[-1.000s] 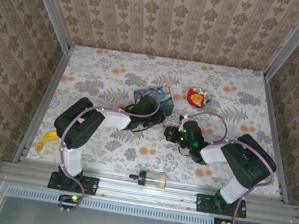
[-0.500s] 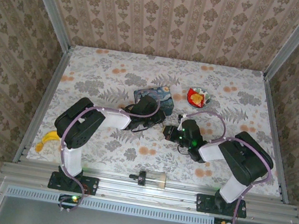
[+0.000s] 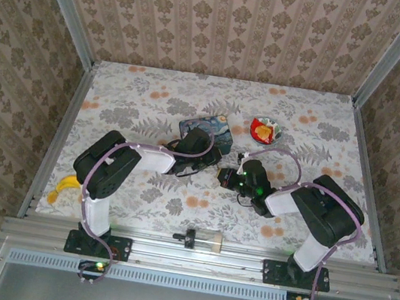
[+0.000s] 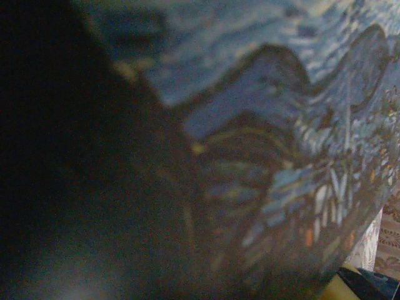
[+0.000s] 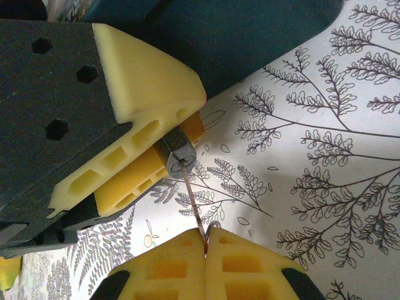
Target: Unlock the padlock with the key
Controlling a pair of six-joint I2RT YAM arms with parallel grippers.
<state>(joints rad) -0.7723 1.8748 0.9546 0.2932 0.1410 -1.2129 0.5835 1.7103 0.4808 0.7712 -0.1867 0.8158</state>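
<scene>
Padlock (image 5: 179, 157) is located in the right wrist view, above the fern-printed table (image 5: 325, 156). It is pinched in the left gripper (image 5: 172, 145) between its yellow pads, with the keyhole face turned toward the right gripper (image 5: 205, 245). The left jaws are part-way closed and clamped across the lock body. The right jaws are fully closed on the key (image 5: 194, 203), which is gripped at its head. The thin blade is projected upward and its tip is met with the keyway; depth of entry cannot be told.

In the overhead view both grippers are found mid-table, close together, with the blue box (image 3: 202, 129) just behind the left one.

Handling, as judged: the padlock is taken to be small, rigid and smooth-sided, so pivoting in the pads is expected if it is pushed off-axis. A hold across the flat sides of the body is preferred, with the shackle left free to spring. The key is taken to be light and stiff but thin. Bending of the blade, or slipping in the pads under twist, is a risk. Its head is best gripped flat, so that torque can be passed.
</scene>
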